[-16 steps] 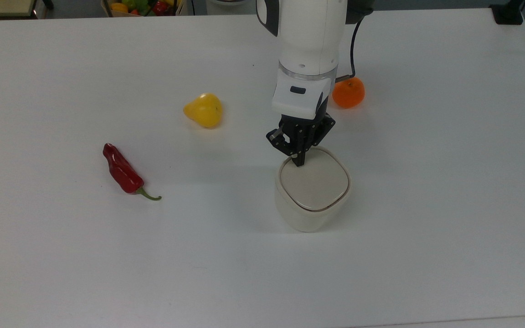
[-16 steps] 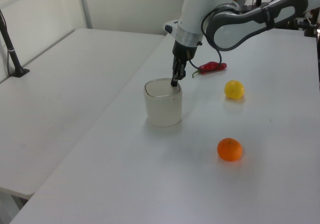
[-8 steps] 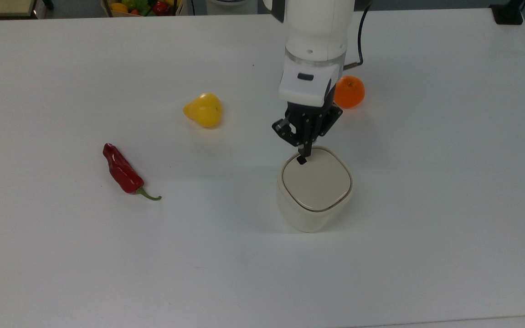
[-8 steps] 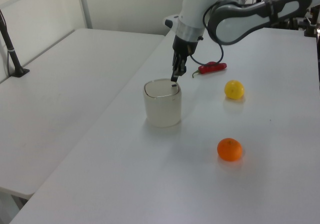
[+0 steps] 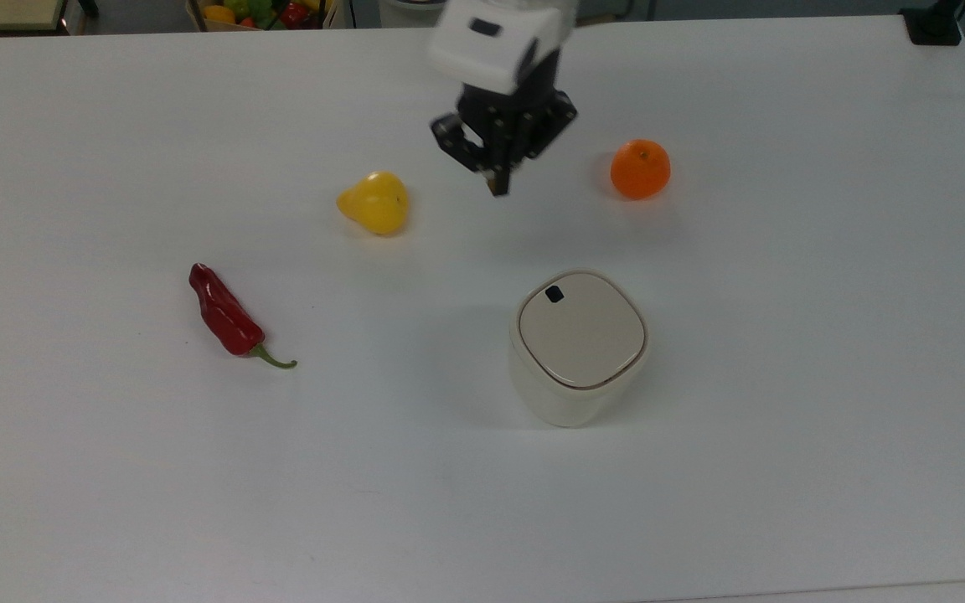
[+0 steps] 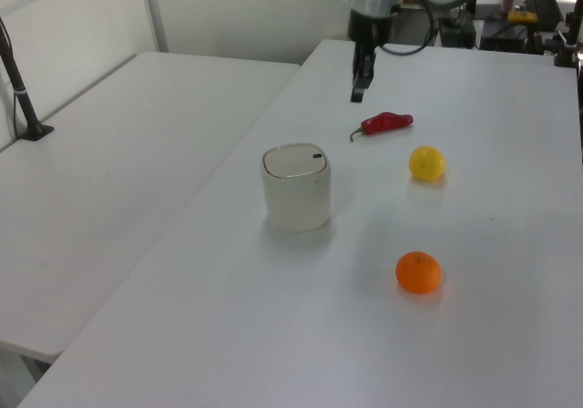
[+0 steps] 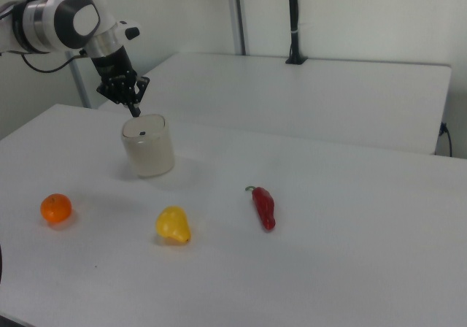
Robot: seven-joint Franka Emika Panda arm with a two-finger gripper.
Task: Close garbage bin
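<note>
Garbage bin (image 5: 579,347) on table, lid flat, seemingly closed. Gripper (image 5: 498,186) raised clear of bin, toward orange (image 5: 640,168) side; jaws clenched, empty. Risk: lid unlatched, springs open; return pass knocks bin.

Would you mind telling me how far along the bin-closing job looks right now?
Done: the garbage bin has its lid lying flat and flush with the rim. In hand: nothing; the claw hangs shut and empty above the table, apart from the bin. Left: apparently nothing.
</note>
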